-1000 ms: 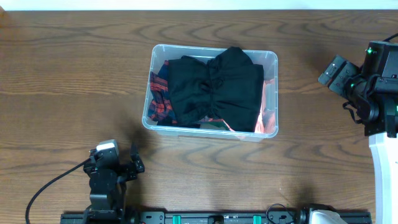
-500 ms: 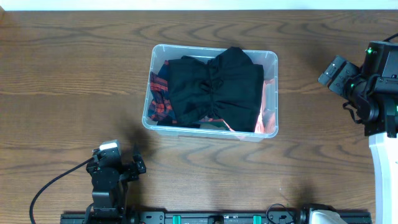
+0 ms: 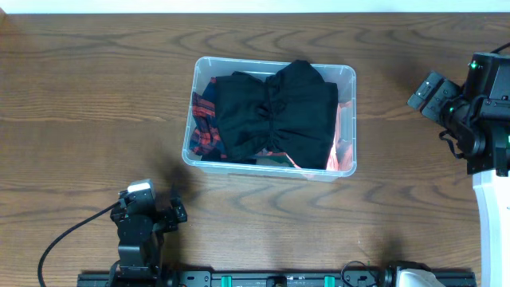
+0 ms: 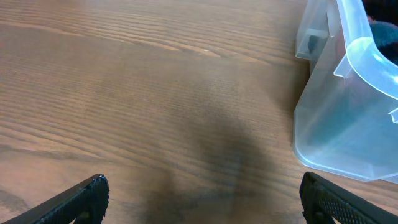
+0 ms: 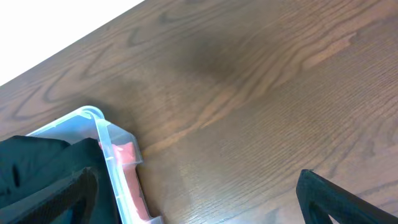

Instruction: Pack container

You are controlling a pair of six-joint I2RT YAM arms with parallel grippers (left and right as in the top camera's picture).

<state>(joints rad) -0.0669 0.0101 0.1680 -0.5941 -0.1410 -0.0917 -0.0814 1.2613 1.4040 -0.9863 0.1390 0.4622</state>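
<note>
The clear plastic container (image 3: 348,76) stands in the middle of the wooden table. It holds a black garment (image 3: 279,112) on top, a red plaid cloth (image 3: 204,131) at its left side and a pink cloth (image 3: 345,135) at its right side. My left gripper (image 3: 174,214) is open and empty near the front edge, left of and below the container; a container corner shows in the left wrist view (image 4: 348,106). My right gripper (image 3: 425,92) is open and empty, to the right of the container, whose corner shows in the right wrist view (image 5: 115,155).
A black rail (image 3: 271,278) runs along the table's front edge. A cable (image 3: 60,243) trails from the left arm. The right arm's white link shows at the right edge.
The left arm has hardly moved. The container, its clothes and the right arm have not moved.
</note>
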